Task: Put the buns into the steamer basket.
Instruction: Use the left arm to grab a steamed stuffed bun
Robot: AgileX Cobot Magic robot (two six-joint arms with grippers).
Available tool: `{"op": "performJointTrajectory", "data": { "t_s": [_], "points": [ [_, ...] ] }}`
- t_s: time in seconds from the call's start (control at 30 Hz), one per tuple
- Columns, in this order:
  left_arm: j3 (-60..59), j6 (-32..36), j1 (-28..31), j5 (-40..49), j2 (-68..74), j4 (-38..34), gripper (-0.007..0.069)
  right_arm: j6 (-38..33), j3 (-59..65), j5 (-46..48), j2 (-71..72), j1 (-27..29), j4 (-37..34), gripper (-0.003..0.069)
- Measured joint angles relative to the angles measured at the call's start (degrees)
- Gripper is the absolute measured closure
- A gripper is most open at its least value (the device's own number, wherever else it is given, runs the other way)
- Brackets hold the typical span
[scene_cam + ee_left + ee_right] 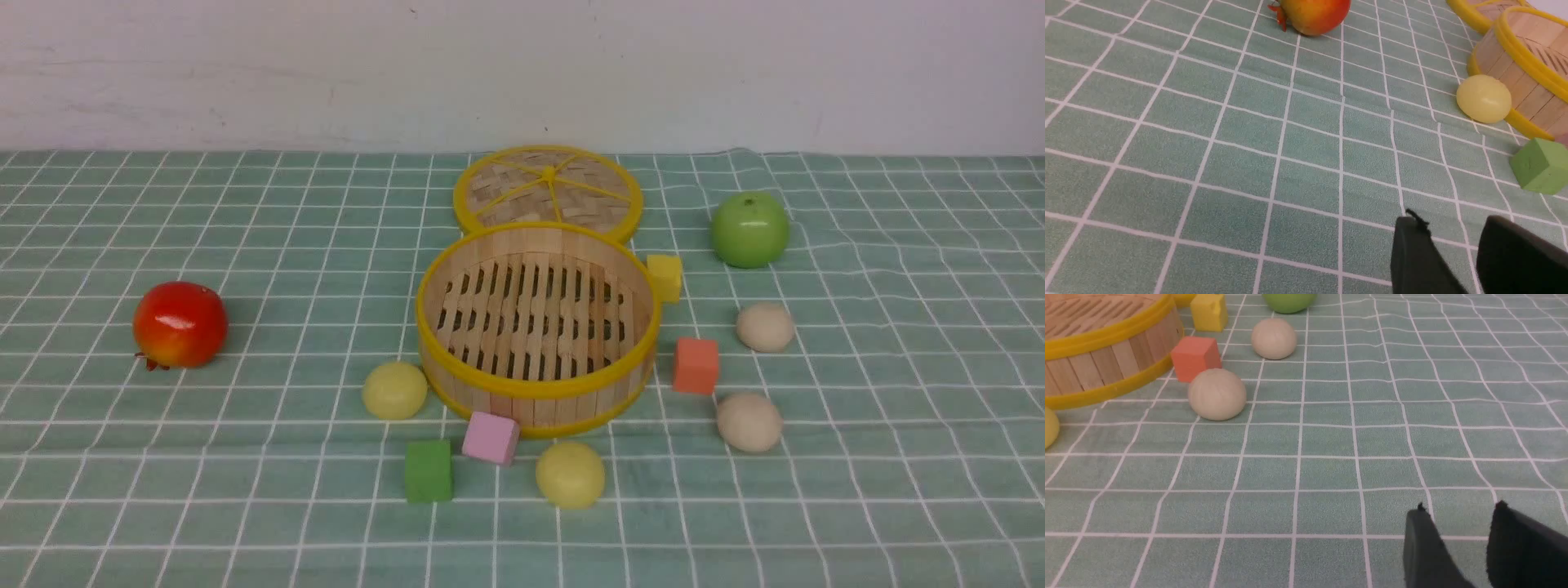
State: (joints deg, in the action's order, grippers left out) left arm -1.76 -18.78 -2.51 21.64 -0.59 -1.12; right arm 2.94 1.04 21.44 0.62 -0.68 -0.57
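Around steamer basket (pixel 535 407): smooth domed buns (pixel 570 474), two yellow, two beige.

Green apple (pixel 749 229), red fruit (pixel 180 324), woven lid (pixel 548 193)

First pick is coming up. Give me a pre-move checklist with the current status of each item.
1. Steamer basket uncovered and empty: ok.
2. Lid off, lying behind the basket: ok.
3. Left gripper open, holding nothing: ok.
4. Right gripper open, holding nothing: ok.
5. Buns loaded: not ok. The left yellow bun, front yellow bun, far beige bun and near beige bun all sit on the cloth.
6. Finger room around the near beige bun: ok at the front and right. The orange cube sits close.
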Motion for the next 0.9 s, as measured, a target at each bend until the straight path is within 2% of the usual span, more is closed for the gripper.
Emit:
{"op": "performJointTrajectory", "data": {
  "t_s": [0.9],
  "points": [
    [0.0,0.0,0.0,0.0,0.0,0.0,0.0386,0.0,0.0,0.0,0.0,0.0,0.0,0.0419]
  ]
}}
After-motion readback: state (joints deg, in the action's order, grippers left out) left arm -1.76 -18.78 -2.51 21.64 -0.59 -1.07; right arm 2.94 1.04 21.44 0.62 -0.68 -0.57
